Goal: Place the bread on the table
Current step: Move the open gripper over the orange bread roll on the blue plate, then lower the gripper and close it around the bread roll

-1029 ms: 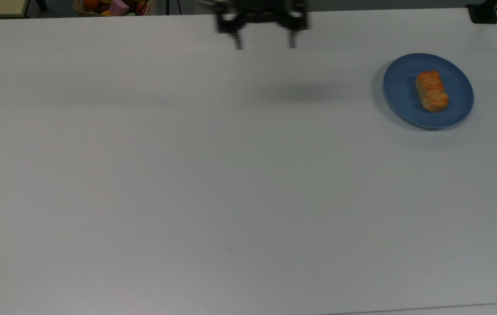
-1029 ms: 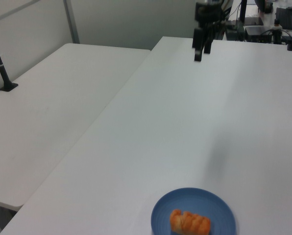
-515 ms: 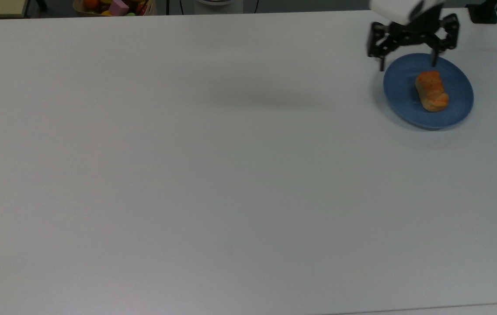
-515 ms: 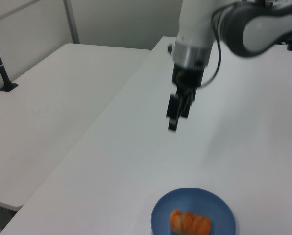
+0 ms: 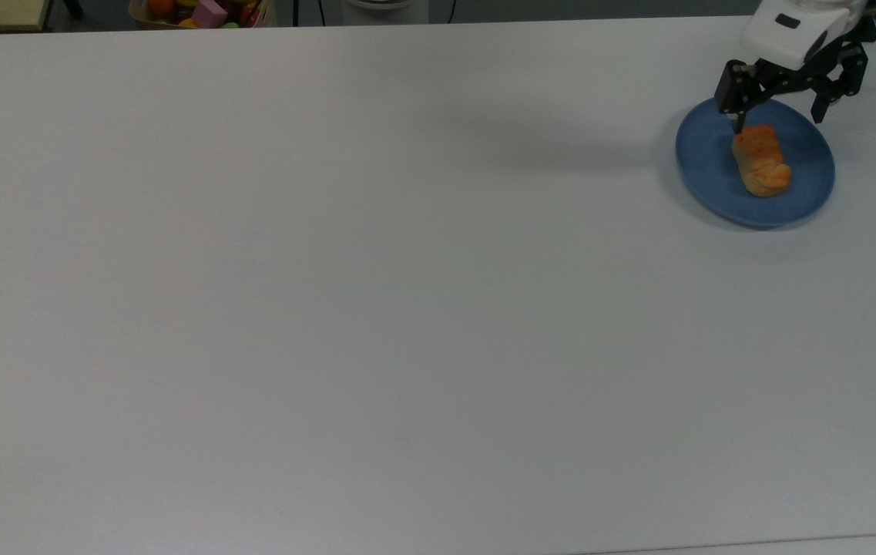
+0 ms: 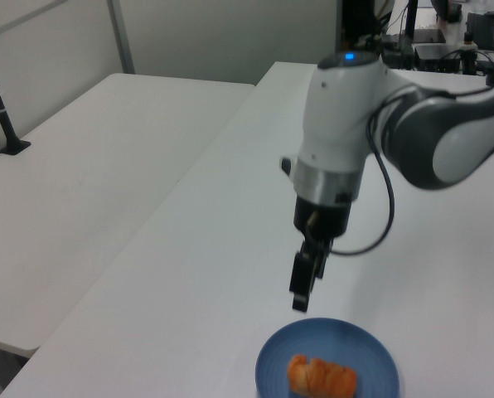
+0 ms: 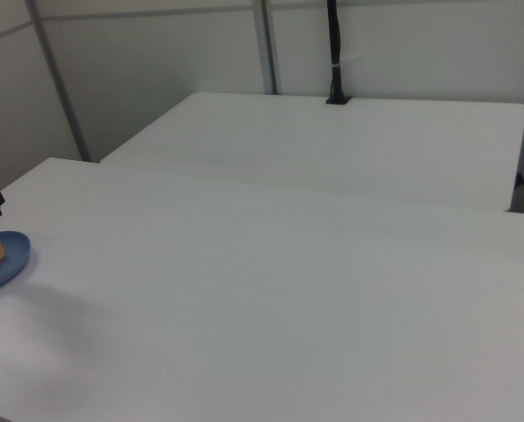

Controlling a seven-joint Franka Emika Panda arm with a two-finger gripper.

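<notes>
The small oblong golden-orange bread roll (image 5: 760,160) is seen on the round blue plate (image 5: 707,171) at the top view's upper right, its long axis running top-to-bottom, slightly tilted. The black two-finger gripper (image 5: 778,121) is held spread above its upper end, over the white table (image 5: 376,293).

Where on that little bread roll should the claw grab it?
Probably across the middle of the bread, from straight above. It lies flat and oblong on the blue plate, so its narrow width suits the open gripper, one finger on each long side, clear of the plate's rim.

Golden-orange bread (image 5: 760,160), blue plate (image 5: 707,166), white table (image 5: 376,293).
</notes>
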